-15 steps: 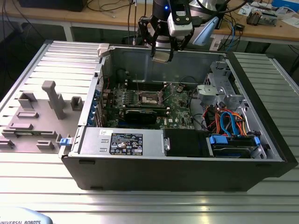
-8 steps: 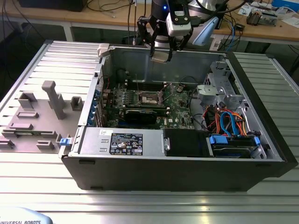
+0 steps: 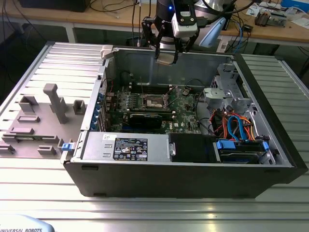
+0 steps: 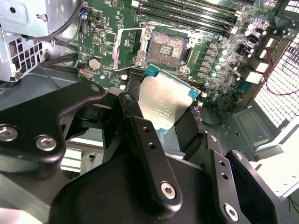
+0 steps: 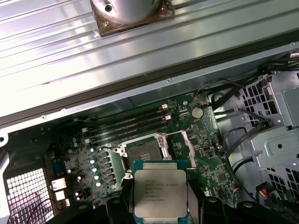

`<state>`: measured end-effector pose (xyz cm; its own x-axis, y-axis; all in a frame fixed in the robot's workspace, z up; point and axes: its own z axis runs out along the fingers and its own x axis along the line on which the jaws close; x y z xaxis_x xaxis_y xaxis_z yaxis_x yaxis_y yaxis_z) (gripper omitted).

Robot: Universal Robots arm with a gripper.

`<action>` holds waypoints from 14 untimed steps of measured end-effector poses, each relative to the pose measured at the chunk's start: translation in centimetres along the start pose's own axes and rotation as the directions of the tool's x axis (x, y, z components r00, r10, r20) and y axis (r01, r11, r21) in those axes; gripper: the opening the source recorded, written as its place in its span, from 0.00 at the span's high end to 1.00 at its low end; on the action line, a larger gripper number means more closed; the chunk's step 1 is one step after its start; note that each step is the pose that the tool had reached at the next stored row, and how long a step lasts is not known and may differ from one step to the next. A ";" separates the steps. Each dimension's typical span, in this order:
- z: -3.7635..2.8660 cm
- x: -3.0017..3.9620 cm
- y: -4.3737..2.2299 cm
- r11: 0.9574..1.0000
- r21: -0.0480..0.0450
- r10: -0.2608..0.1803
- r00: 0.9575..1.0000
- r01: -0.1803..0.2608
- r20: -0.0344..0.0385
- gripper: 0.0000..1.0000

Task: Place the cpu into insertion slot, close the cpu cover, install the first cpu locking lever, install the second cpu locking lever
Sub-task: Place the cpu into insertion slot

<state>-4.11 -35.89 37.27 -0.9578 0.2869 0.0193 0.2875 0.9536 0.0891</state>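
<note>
My gripper (image 3: 167, 52) hangs over the back wall of the open computer case and is shut on the cpu (image 3: 166, 57), a flat square chip with a dull silver top. In both wrist views the cpu (image 4: 164, 103) (image 5: 160, 192) sits between the black fingers (image 4: 134, 116), clearly above the board. The insertion slot (image 4: 167, 48) (image 5: 142, 152) (image 3: 153, 101) lies bare on the green board, its dark gold centre showing. The cpu cover (image 4: 128, 46) (image 5: 180, 142), a thin silver frame, stands swung open at one side of the slot.
Long memory slots (image 5: 126, 122) run beside the socket. A black card (image 3: 145, 119) lies in front of it, then a power supply (image 3: 124, 146). A drive cage with blue and orange cables (image 3: 235, 126) fills the exterior view's right. A grey fixture plate (image 3: 38, 116) lies outside the case.
</note>
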 end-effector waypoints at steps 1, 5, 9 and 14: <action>0.00 0.00 0.00 1.000 0.000 0.001 1.000 -0.001 0.000 0.46; 0.00 0.00 0.00 1.000 0.000 0.011 1.000 -0.011 0.001 0.46; 0.00 0.00 0.00 1.000 -0.001 0.024 1.000 -0.024 0.002 0.46; 0.00 0.00 0.00 0.999 -0.001 0.036 0.999 -0.036 0.003 0.46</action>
<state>-4.11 -35.89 37.27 -0.9468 0.3214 0.0193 0.3218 0.9426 0.0892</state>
